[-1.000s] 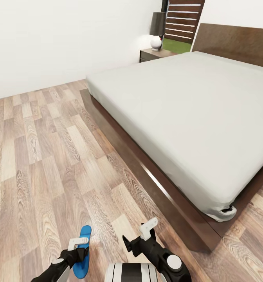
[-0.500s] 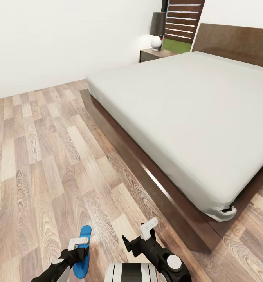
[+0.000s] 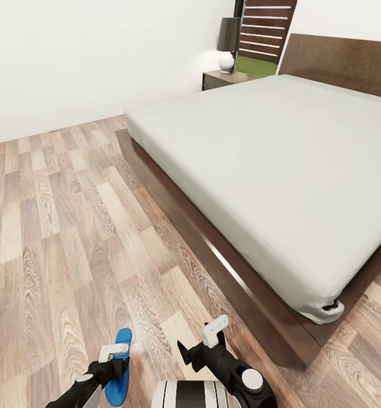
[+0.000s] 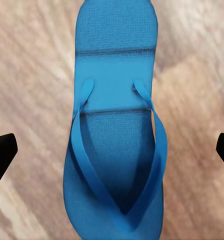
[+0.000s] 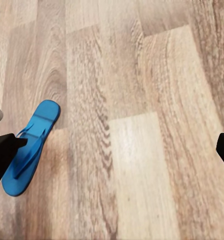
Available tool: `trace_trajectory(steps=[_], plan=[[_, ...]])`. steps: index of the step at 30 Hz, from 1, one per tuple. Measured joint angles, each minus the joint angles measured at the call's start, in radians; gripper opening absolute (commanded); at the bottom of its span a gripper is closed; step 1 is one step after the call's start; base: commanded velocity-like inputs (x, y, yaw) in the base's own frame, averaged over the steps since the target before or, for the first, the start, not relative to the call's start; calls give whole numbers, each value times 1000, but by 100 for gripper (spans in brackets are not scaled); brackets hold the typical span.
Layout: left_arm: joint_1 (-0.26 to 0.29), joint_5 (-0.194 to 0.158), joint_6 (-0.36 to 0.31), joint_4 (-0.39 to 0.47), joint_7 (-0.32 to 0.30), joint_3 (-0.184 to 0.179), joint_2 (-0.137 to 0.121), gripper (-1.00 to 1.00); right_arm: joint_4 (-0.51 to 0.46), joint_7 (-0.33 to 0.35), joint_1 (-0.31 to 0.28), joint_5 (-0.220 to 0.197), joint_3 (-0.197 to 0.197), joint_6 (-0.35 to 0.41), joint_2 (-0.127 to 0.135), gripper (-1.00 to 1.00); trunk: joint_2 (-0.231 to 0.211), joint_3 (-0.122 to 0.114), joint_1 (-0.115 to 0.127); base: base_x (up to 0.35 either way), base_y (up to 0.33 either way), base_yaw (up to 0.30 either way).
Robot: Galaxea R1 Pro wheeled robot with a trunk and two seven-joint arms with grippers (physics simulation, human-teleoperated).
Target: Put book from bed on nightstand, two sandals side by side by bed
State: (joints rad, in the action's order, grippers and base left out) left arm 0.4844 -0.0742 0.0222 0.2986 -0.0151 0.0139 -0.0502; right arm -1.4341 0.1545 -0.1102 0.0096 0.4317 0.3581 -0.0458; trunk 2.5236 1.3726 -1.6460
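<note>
One blue sandal [image 3: 120,371] lies flat on the wood floor, to the left of the bed's [image 3: 281,170] foot corner. My left gripper [image 3: 112,354] hovers over it, open. In the left wrist view the sandal [image 4: 117,135] runs between the spread fingertips [image 4: 2,152], which do not touch it. My right gripper [image 3: 212,333] is open over bare floor between the sandal and the bed frame. From the right wrist, the sandal [image 5: 31,147] lies off to one side of that gripper [image 5: 112,150]. A nightstand [image 3: 224,78] stands by the headboard. The book is out of view.
A black-shaded lamp [image 3: 228,42] stands on the nightstand, with a window [image 3: 267,34] behind it. The white wall [image 3: 88,56] runs along the far left. The dark bed frame [image 3: 213,249] juts out past the mattress, and open wood floor [image 3: 60,226] lies between wall and bed.
The head view has shifted very slightly. The sandal and both arms hold the same places.
</note>
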Motion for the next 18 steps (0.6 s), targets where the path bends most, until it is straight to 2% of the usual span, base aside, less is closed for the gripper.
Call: trace_trajectory(steps=[18], plan=[[0,2,1,0,0,-1,0,100,0,0,0,0,0,0,0,100,0,0,0,11,0,0]])
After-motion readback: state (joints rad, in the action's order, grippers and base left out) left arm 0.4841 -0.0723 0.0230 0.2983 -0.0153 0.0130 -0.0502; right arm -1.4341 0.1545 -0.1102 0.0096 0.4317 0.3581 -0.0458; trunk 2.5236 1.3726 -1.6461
